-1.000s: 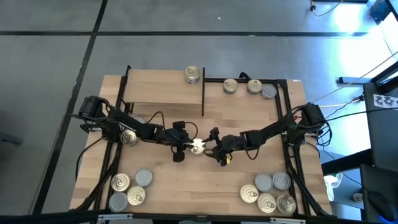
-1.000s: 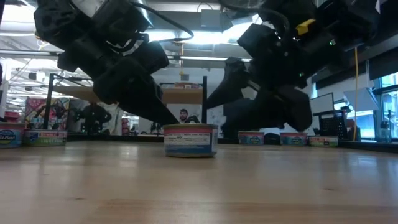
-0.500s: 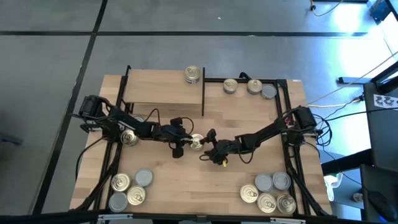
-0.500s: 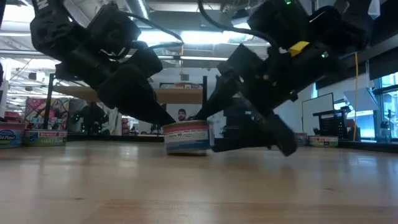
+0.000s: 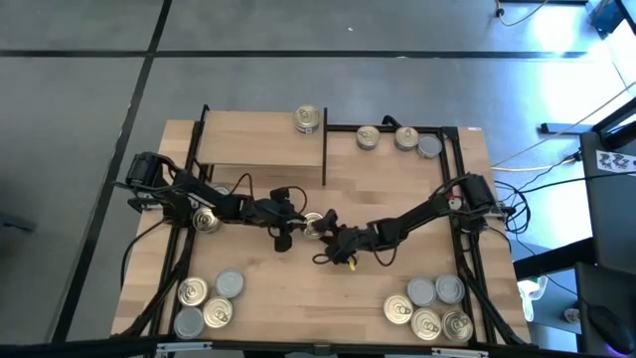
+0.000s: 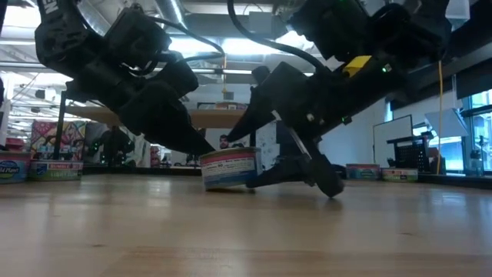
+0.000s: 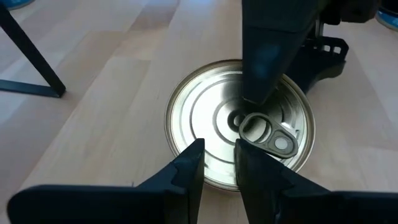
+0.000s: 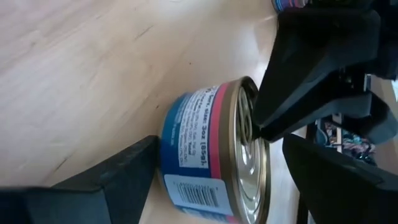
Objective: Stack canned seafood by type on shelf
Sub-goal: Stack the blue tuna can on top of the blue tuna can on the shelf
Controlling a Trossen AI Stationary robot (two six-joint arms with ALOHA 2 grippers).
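Observation:
One tin of canned seafood (image 5: 314, 225) with a pull-tab top and a blue and pink label (image 6: 229, 169) stands mid-table, its right side raised a little. My left gripper (image 7: 217, 165) rests on its top from the left, fingers drawn together with only a narrow slit. My right gripper (image 5: 332, 229) is open and rolled. One of its fingers (image 7: 261, 68) reaches over the tin's top, the other (image 6: 288, 175) lies low beside its base. The shelf (image 5: 260, 141) at the far left carries one tin (image 5: 309, 119) at its far right corner. My left gripper presses its two fingertips side by side on the near rim of the tin's top (image 7: 219, 144), slanting down from the table's left. The tin's left bottom edge stays on the table. My right gripper: I cannot tell whether either finger touches the tin.
Three tins (image 5: 402, 139) stand at the far right. Several tins are grouped at the near left (image 5: 206, 298) and several more at the near right (image 5: 432, 306). One tin (image 5: 207, 219) sits under my left arm. The shelf's black upright (image 5: 325, 157) stands just beyond the grippers.
My right gripper has moved toward the table's left, up to the tin. It has sunk and rolled, so one finger is now over the tin's top and one is low by its base. The tin, level before, now tips with its right side up.

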